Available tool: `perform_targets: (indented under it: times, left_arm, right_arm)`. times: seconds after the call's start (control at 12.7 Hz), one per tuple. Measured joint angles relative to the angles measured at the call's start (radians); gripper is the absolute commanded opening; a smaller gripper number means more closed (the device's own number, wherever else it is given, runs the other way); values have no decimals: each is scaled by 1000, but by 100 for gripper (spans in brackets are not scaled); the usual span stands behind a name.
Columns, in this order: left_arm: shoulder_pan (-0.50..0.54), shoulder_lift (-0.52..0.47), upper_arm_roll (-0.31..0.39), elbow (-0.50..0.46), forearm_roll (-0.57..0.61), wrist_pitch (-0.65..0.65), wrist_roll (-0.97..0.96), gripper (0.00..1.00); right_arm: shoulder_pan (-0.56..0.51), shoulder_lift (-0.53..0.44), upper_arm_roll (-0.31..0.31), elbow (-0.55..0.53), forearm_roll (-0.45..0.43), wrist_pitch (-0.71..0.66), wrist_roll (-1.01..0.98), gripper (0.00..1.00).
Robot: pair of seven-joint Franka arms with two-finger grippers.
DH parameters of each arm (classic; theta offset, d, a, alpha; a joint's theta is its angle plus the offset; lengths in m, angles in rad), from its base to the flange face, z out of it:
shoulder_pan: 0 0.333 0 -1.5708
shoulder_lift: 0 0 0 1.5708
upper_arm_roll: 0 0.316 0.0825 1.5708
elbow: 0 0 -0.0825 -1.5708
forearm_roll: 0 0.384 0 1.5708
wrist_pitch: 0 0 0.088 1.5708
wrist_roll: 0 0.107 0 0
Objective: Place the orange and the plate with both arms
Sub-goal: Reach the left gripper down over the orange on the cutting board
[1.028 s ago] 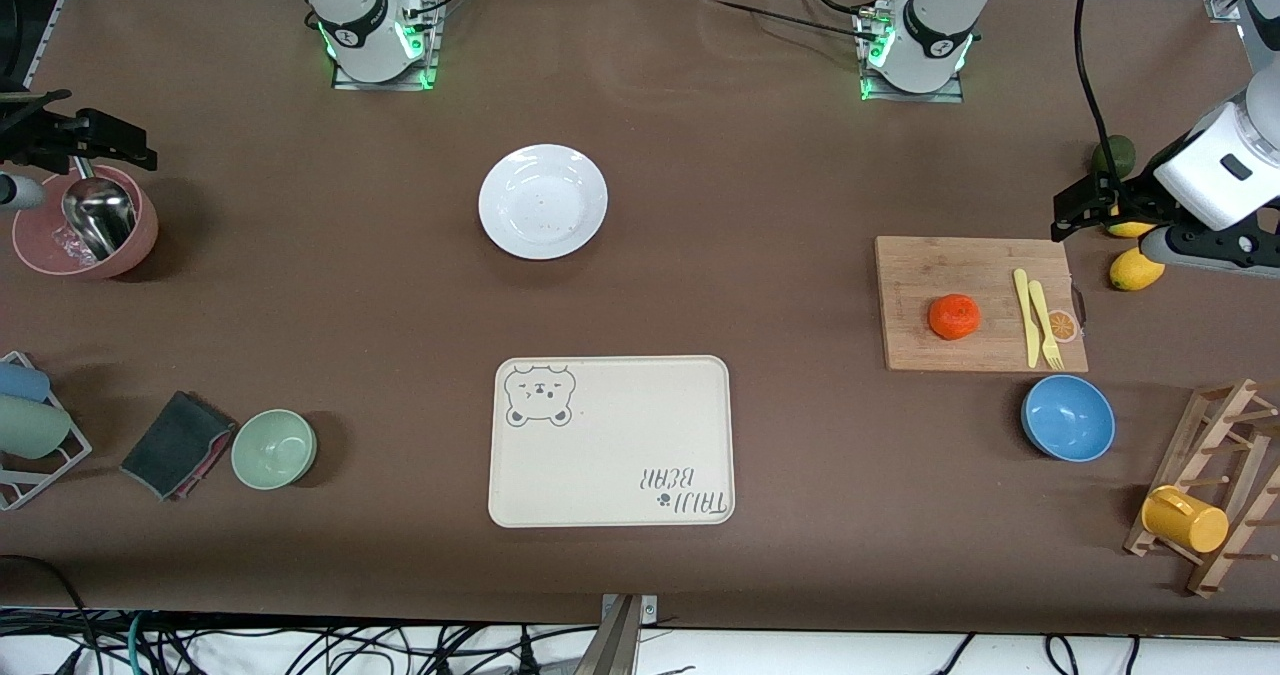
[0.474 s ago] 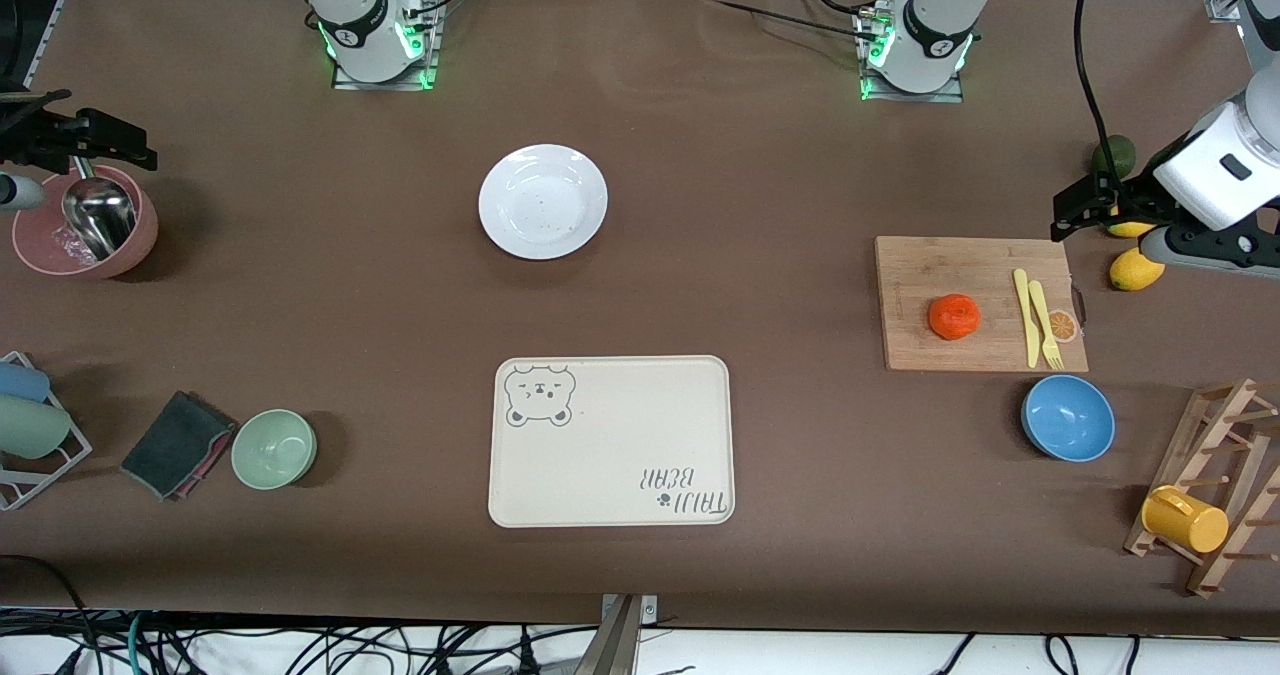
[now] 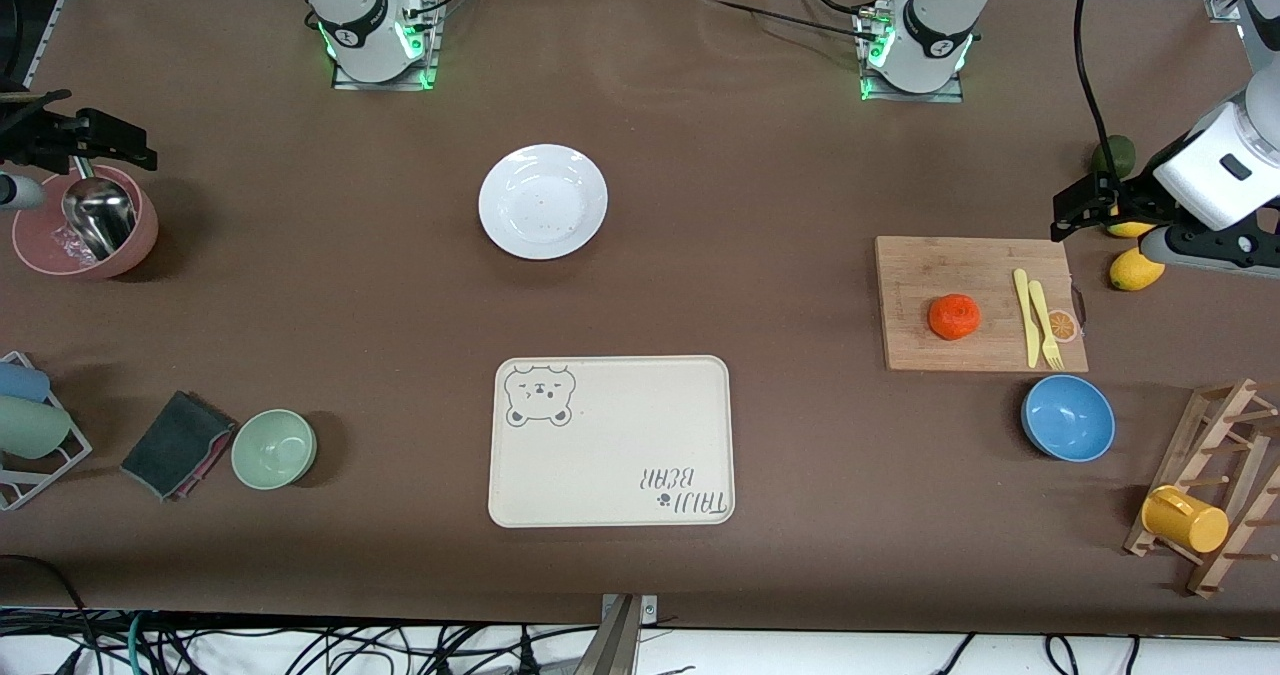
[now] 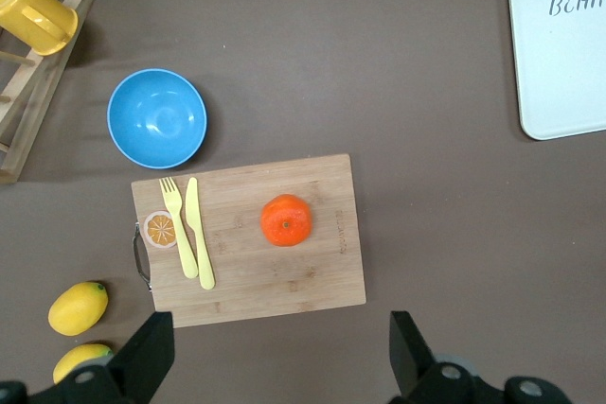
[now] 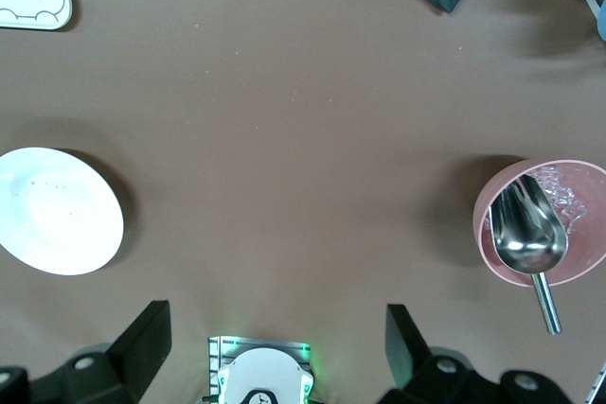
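Observation:
The orange [image 3: 954, 316] [image 4: 285, 219] lies on a wooden cutting board [image 3: 980, 255] [image 4: 312, 281] toward the left arm's end of the table. The white plate [image 3: 543, 201] [image 5: 59, 211] rests on the brown table near the right arm's base. My left gripper [image 3: 1075, 207] [image 4: 275, 352] hangs open and empty, high over the table beside the board. My right gripper [image 3: 120, 140] [image 5: 275, 342] also hangs open and empty, high over the table between the plate and a pink bowl [image 3: 40, 250]. Neither gripper touches anything.
A cream bear tray [image 3: 611, 441] lies nearer the front camera than the plate. Yellow knife and fork [image 3: 1038, 317] share the board. Around it are a blue bowl [image 3: 1068, 417], lemons [image 3: 1136, 269], a dark green fruit [image 3: 1113, 155] and a cup rack [image 3: 1200, 485]. A green bowl [image 3: 274, 448] and dark cloth [image 3: 178, 443] lie toward the right arm's end.

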Motion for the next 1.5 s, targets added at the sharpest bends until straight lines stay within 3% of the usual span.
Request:
perform_targets:
  times: [0.63,0.79,1.11,1.26,1.5]
  left_arm:
    - [3,15,3,-1,0,-2,0,100]
    - [8,94,6,-5,-4,-1,0,100]
    - [11,394,7,0,-3,101,0,100]
    - [14,454,10,-58,13,247,1,100]
    - [15,428,11,-233,13,420,3,100]
  right_arm:
    - [0,0,0,0,0,0,0,100]
    - [0,0,0,0,0,0,0,100]
    - [0,1,0,0,0,0,0,100]
    - [0,1,0,0,0,0,0,100]
    - [0,1,0,0,0,0,0,100]
